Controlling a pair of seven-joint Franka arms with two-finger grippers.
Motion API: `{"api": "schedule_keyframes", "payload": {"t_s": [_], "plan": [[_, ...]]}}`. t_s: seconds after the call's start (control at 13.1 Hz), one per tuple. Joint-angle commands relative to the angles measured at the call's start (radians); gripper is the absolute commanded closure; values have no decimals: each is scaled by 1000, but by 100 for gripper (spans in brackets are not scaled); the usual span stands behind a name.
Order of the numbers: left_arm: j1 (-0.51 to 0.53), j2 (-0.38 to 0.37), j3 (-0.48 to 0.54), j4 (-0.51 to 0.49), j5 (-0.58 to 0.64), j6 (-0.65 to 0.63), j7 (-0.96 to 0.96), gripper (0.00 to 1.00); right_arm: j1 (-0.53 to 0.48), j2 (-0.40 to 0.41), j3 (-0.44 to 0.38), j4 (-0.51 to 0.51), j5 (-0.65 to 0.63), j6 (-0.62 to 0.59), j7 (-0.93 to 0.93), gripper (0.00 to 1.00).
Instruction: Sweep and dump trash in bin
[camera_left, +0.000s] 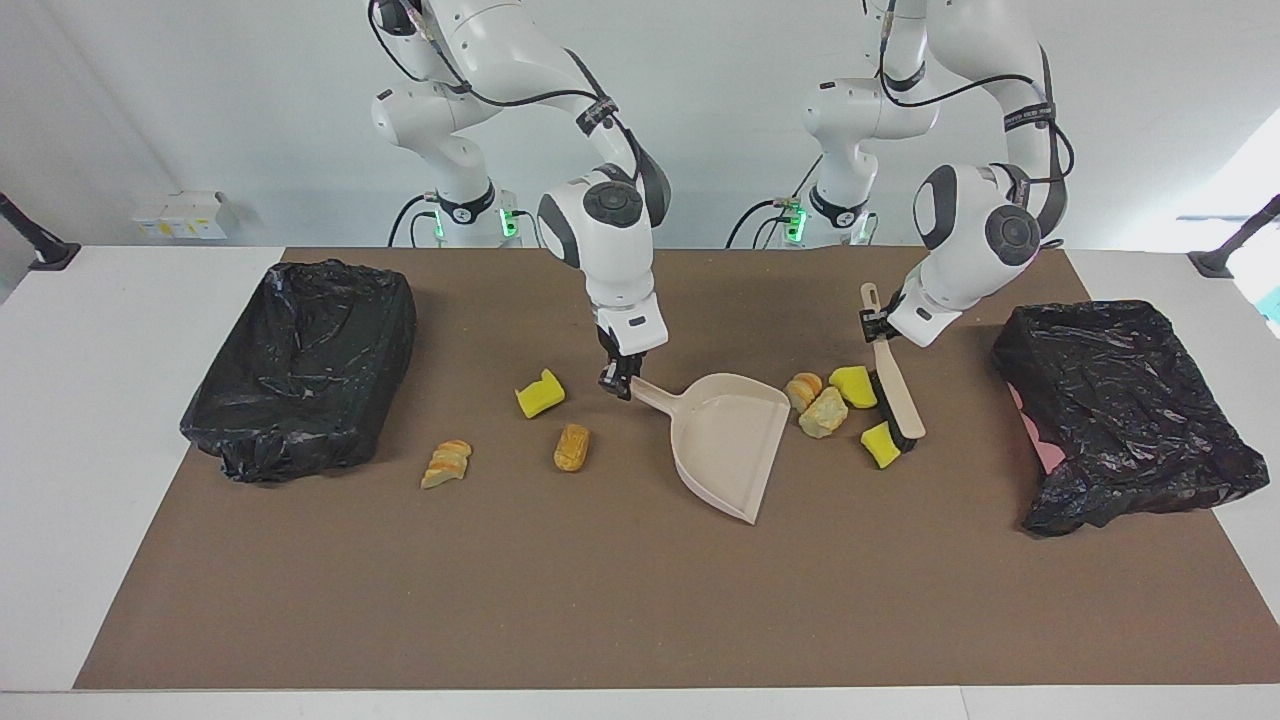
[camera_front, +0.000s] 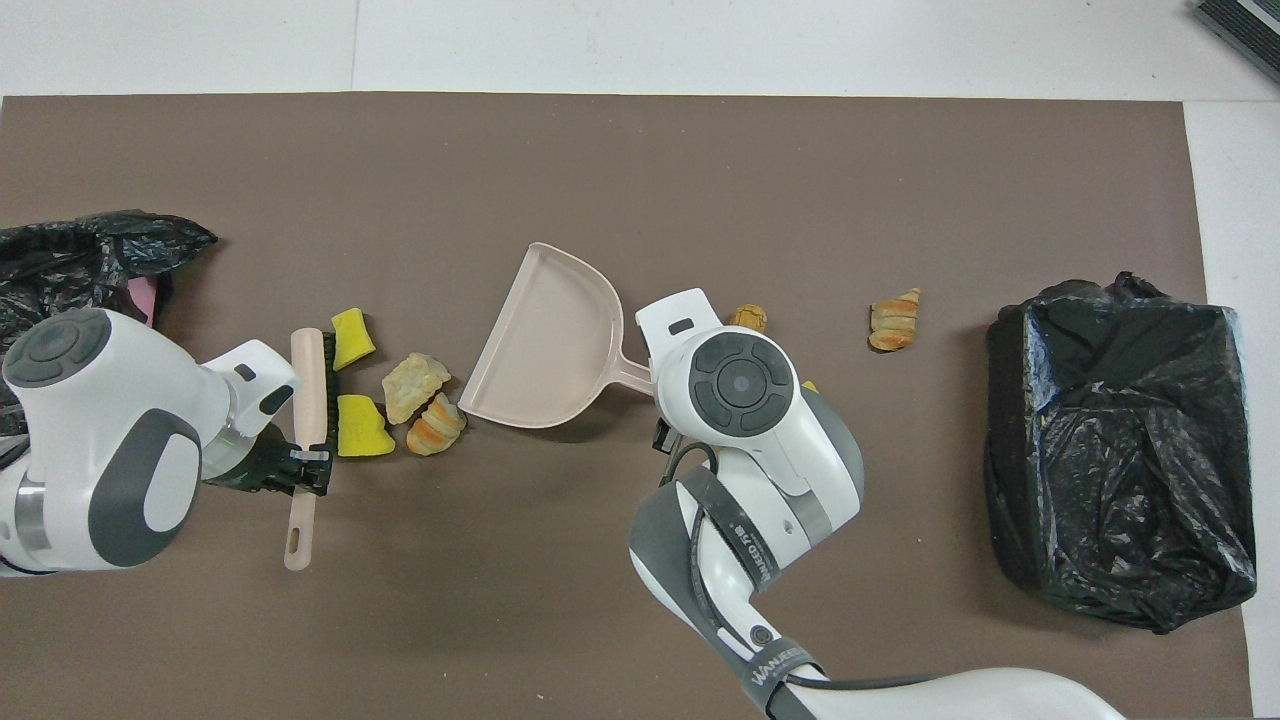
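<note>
sweeping the trash into the pan

near the robots, the left pincer (camera_left: 873, 325) is shut tight on the brush (camera_left: 893, 385) handle. the right pincer (camera_left: 617, 382) is shut on the pan (camera_left: 724, 443) handle, and the pan lies flat on the surface (camera_left: 600, 590).

the step now is the sweep. the brush touches two yellow sponges (camera_left: 852, 386) (camera_left: 877, 444). two bread bits (camera_left: 801, 390) (camera_left: 823, 412) sit between them and the pan's mouth, the nearer one touching its edge. next, i think the brush must push all four in, while the pan holds firm.

three more bits lie toward the right arm's end: a sponge (camera_left: 540, 393), then a bread bit (camera_left: 572, 447) and another (camera_left: 446, 463) farther out. a bin (camera_left: 300, 365) waits at each end (camera_left: 1125, 410).
</note>
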Motion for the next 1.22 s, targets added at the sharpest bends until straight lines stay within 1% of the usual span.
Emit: {"api": "schedule_keyframes", "payload": {"t_s": [0.0, 0.08, 0.15, 0.23, 0.38, 0.54, 0.61, 0.69, 0.77, 0.84, 1.07, 1.15], "plan": [[-13, -17, 10, -23, -10, 22, -11, 100, -41, -15, 5, 12, 3, -81, -161, 100], [-13, -17, 10, -23, -10, 22, -11, 100, -41, -16, 5, 10, 2, -91, -172, 100], [-13, -17, 10, -23, -10, 22, -10, 100, -38, -16, 4, 8, 2, -92, -171, 81], [-13, -17, 10, -23, -10, 22, -10, 100, -38, -16, 5, 10, 3, -93, -160, 45], [-13, -18, 10, -24, -10, 22, -10, 100, -31, -12, 7, 16, 12, -80, -108, 45], [-13, -18, 10, -24, -10, 22, -10, 100, -18, 2, 7, 16, 19, -42, -21, 38], [-15, -18, 10, -24, -10, 22, -10, 100, -16, 2, 7, 15, 20, -36, -19, 38], [-18, -18, 10, -26, -10, 22, -11, 100, -18, 4, 7, 10, 23, -28, -16, 42], [-20, -18, 10, -26, -10, 22, -10, 100, -15, 10, 7, 5, 23, -10, -11, 52], [-20, -18, 10, -26, -10, 22, -10, 100, -13, 10, 7, 2, 22, -8, -1, 60], [-23, -23, 10, -32, -10, 20, -11, 100, -15, 8, 7, -2, 22, -11, -8, 96], [-27, -24, 10, -33, -10, 22, -11, 100, -15, 7, 7, -4, 20, -13, -8, 100]]}}
